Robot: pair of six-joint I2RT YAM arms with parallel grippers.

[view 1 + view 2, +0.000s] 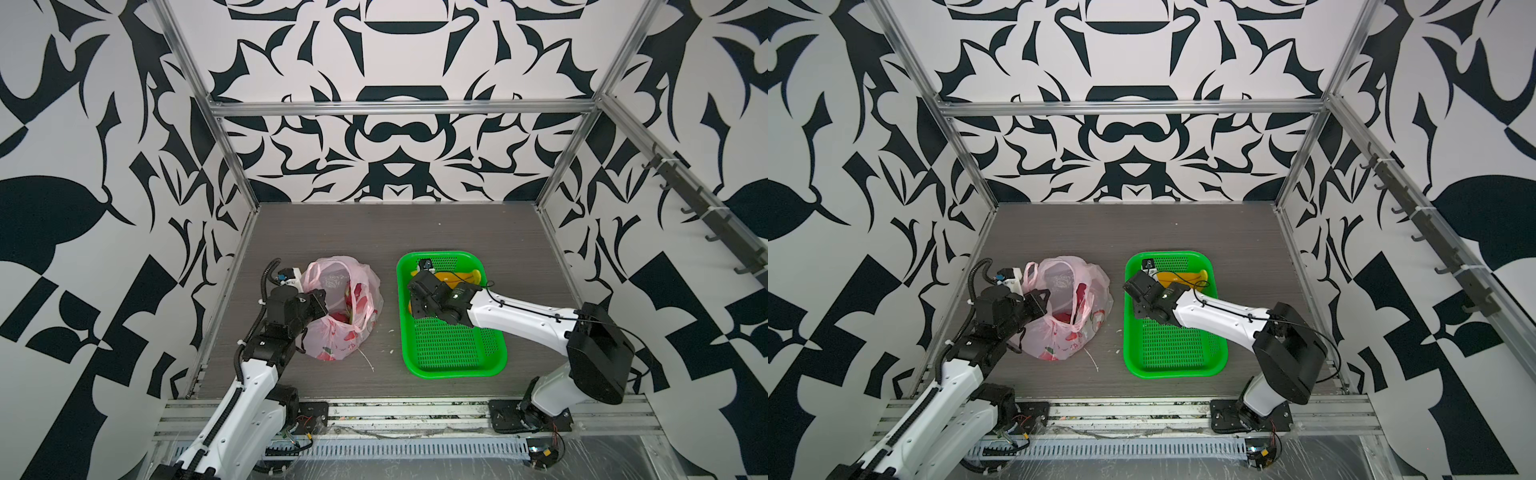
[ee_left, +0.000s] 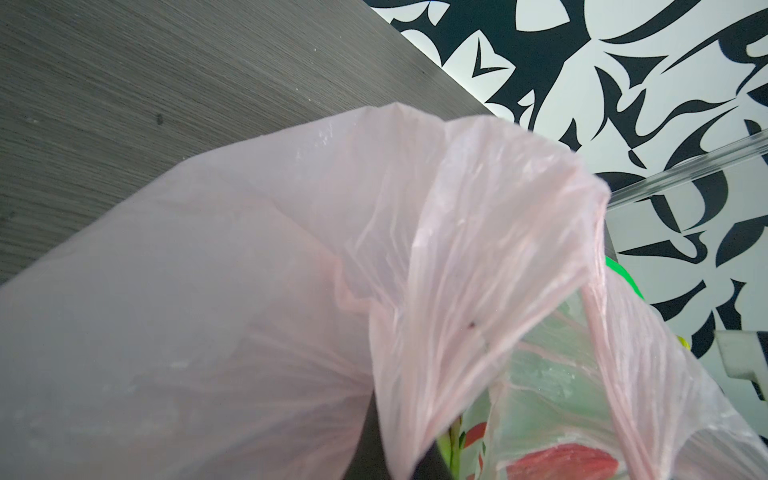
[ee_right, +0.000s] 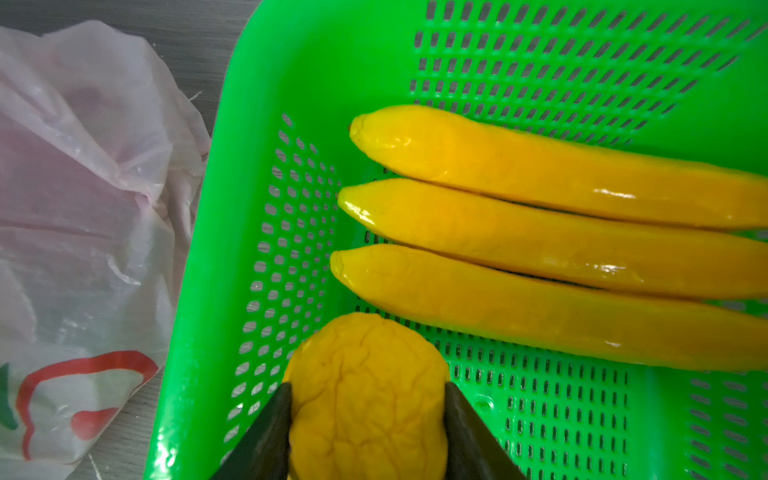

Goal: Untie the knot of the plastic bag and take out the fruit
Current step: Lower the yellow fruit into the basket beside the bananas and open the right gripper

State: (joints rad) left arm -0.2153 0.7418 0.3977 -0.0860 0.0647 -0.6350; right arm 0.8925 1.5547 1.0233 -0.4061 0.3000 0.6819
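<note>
1. Plastic bag [image 1: 337,345]: is being recorded on the left half of the table [image 1: 374,232]. It is pale pink and crumpled, with red prints and its mouth open upward. In both top views a strip of bare table is being seen between it and the green basket [image 1: 453,349].
2. Handle loops [image 1: 1030,276]: are being seen loose and apart from each other at the mouth.
3. Left pincer [image 1: 323,302]: is being seen clamped shut on the plastic bag at the mouth edge nearest that arm. In the left wrist view thin pink film is being pinched between the dark fingers [image 2: 363,440].
4. Magenta fruit [image 1: 1064,318]: is being glimpsed inside the bag through the mouth. How many pieces there are cannot be told.
5. Bananas [image 3: 540,232]: three are being seen lying side by side in the far end of the basket.
6. Right pincer [image 3: 368,388]: is being held partly open around the bumpy orange citrus [image 3: 365,353], which is being gripped on both sides.
7. The citrus is being held inside the basket, just beside the nearest banana and near the wall on the bag side. Contact with the basket floor cannot be told.
</note>
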